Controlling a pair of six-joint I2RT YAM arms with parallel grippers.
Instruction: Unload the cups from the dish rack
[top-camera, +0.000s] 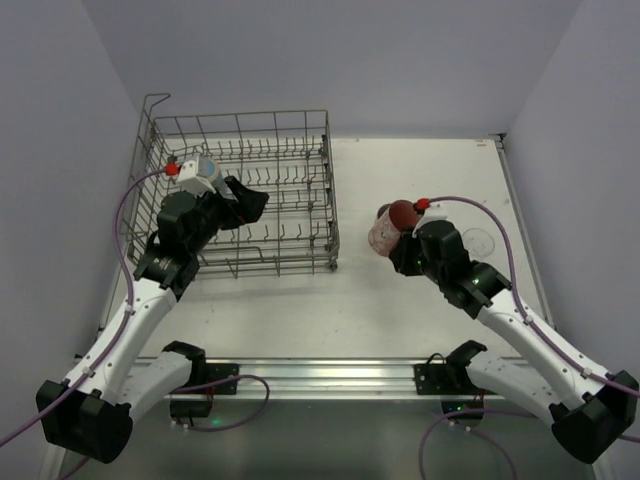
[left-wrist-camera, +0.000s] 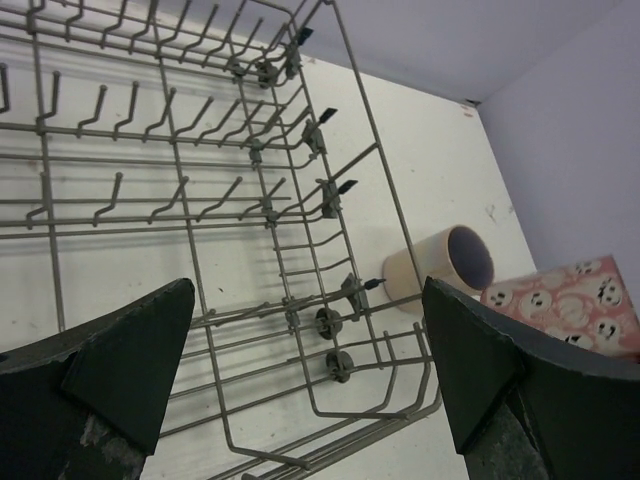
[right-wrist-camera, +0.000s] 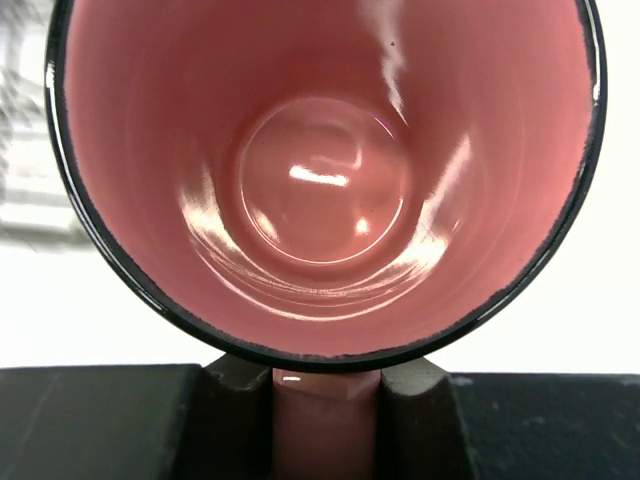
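Top external view has the dish rack (top-camera: 250, 190), a big grey wire basket with gridded walls and rows of prongs, at the upper left of the frame on the white counter (top-camera: 300, 320). Over its front part the left jaws are spread wide and hold nothing; left wrist view shows both dark fingers (left-wrist-camera: 120, 350) far apart above the rack's wires. At centre right of the top view the right jaws are clenched on a pink mug (top-camera: 383, 232), well apart from the rack. Right wrist view looks straight into that mug: glossy salmon-pink inside, thin dark rim, its pink handle pinched between two black fingers (right-wrist-camera: 240, 400) at the bottom edge. A clear tumbler (top-camera: 481, 242) stands on the counter to the right. Past the rack's side wall, left wrist view shows a cream cup (left-wrist-camera: 425, 268) with a dark inside, and beside it a pink object printed with pale faces (left-wrist-camera: 565, 305), partly hidden.
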